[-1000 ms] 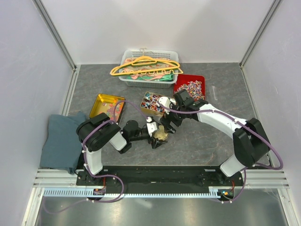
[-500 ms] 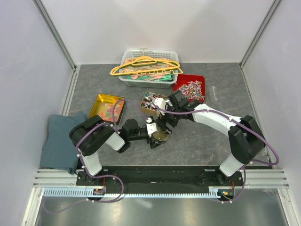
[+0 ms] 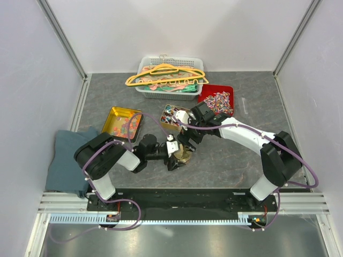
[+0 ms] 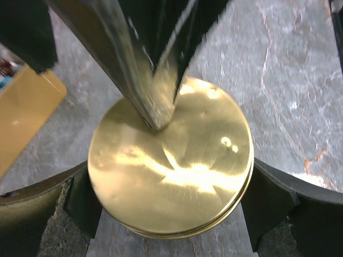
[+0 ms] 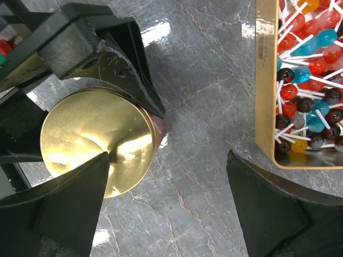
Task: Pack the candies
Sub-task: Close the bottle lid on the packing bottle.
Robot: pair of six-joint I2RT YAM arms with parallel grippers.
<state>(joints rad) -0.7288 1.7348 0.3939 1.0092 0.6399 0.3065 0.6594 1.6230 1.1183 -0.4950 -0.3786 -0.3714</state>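
Three lots of candies (image 5: 303,80) lie around the round gold tin (image 4: 171,166), and none are in it yet, since its lid is on. Stick sweets fill the gold tray (image 5: 264,80) just behind the tin. Wrapped pieces sit in the red tray (image 3: 209,90) farther back and to the tin's right. Gummies lie in the other gold tray (image 3: 115,113), back and to the tin's left.

My left gripper (image 4: 171,187) is open low around the tin, one pad on each side of it, and the tin rests on the table. My right gripper (image 5: 169,158) hangs over the tin with its jaws spread wide and holding nothing. One fingertip (image 4: 153,115) touches the lid near its middle, and the other finger is off to the tray side.

I judge the step in hand to be getting the lid off. To do it well I should close my left gripper on the tin and shift my right gripper so the lid sits centred between both fingers. Then I should close on the rim just above my left pads, not on them, and lift straight up while my left holds firm. A tilted pull could jam the lid or drag the tin toward the stick sweets.
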